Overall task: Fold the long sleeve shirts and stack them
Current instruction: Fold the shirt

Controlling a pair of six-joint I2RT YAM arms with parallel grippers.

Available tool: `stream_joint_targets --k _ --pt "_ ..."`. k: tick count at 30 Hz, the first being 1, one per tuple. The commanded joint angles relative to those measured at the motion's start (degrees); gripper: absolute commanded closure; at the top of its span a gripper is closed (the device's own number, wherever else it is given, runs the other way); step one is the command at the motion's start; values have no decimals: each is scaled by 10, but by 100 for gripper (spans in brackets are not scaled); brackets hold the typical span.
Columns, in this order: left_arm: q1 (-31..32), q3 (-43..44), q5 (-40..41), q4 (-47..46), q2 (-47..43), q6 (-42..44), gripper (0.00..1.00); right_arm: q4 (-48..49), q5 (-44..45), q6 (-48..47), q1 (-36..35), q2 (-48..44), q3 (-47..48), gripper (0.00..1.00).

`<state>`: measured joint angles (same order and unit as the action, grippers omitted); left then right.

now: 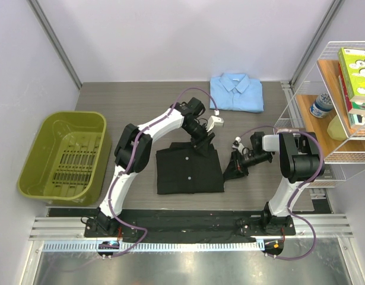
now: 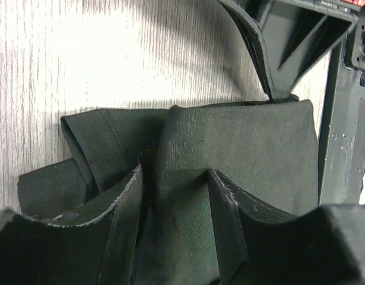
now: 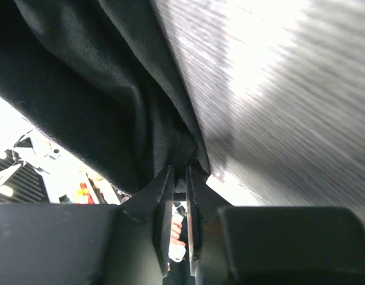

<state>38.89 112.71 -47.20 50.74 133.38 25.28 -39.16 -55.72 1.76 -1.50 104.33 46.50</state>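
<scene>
The black shirt (image 1: 188, 171) lies partly folded in the middle of the table. My left gripper (image 1: 204, 142) is low over its far edge. In the left wrist view it (image 2: 173, 175) is open, its fingers (image 2: 127, 202) astride a raised fold of the black cloth (image 2: 247, 148). My right gripper (image 1: 232, 168) is at the shirt's right edge and also shows in the left wrist view (image 2: 283, 59). In the right wrist view it (image 3: 179, 172) is shut on a bunch of black cloth (image 3: 99, 101) lifted off the table. The light blue shirt (image 1: 237, 92) lies folded at the back.
A green bin (image 1: 63, 157) stands at the left of the table. A wire shelf (image 1: 342, 101) with boxes and a jar stands at the right edge, close to my right arm. A black rail (image 2: 342, 136) runs along the near edge.
</scene>
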Motion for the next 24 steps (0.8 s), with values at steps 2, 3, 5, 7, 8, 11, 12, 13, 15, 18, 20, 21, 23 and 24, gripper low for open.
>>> stream_joint_targets --k 2,3,5,7,8,11,12,13,15,18,20,21,23,24 --pt "1 23 -16 -20 5 -15 48 -28 -33 -28 -6 7 12 73" --pt "1 23 -16 -20 5 -15 48 -32 -37 -29 -5 3 12 72" --pt "1 23 -18 -20 4 -15 46 -36 -40 -32 -5 1 13 67" --pt "1 22 -18 -21 4 -15 45 -39 -46 -34 -5 -4 13 67" --pt "1 22 -18 -21 3 -15 45 -39 -45 -35 -5 -8 13 67" --pt "1 23 -18 -20 3 -15 43 -43 -48 -37 1 -19 12 67" --pt "1 23 -18 -20 3 -16 43 -43 -49 -40 1 -22 10 66" --pt "1 22 -21 -23 3 -17 43 -41 -50 -40 -1 -23 8 69" --pt "1 23 -21 -27 3 -22 44 -36 -46 -38 -3 -14 8 76" --pt "1 33 -26 -23 11 -26 52 -32 -47 -40 -4 7 12 91" --pt "1 39 -34 -20 13 -26 57 -30 -48 -43 -9 27 17 99" --pt "1 40 -36 -22 14 -27 59 -32 -56 -45 -10 34 18 99" --pt "0 41 -40 -24 14 -32 73 -30 -61 -46 -13 45 23 99" --pt "0 42 -40 -24 14 -34 78 -30 -64 -47 -17 48 25 99"
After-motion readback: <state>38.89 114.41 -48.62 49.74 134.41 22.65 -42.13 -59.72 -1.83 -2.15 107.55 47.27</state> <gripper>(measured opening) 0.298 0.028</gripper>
